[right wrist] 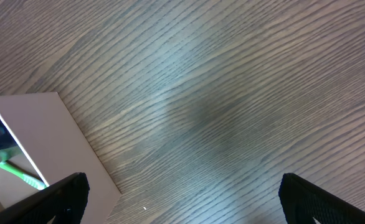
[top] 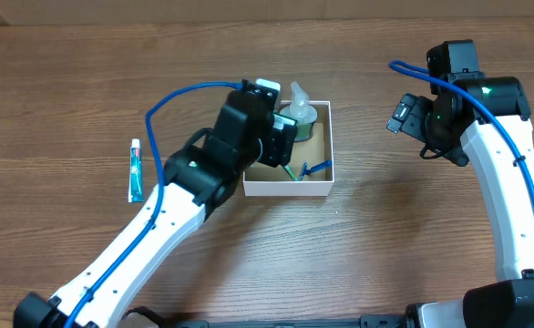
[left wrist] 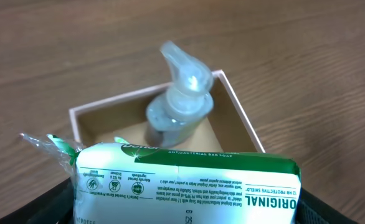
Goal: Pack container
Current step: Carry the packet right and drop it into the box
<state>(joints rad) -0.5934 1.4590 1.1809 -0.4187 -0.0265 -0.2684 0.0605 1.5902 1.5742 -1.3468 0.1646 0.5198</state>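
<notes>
A wrapped soap bar (left wrist: 189,180), pinched in the left gripper (top: 283,141), hangs above the container (top: 290,188) at mid-table, pump bottle (top: 299,107) and toothbrush (right wrist: 20,175) already inside; toothpaste (top: 136,170) waits far left; right gripper (top: 401,114) spread, empty.

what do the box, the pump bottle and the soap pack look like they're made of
The container looks like cardboard: matte white walls, brown inside bottom, thin cut edges. The pump bottle seems clear glossy plastic; light glints on its translucent head. The soap pack is thin shiny printed film, probably plastic, crimped at its end.
</notes>
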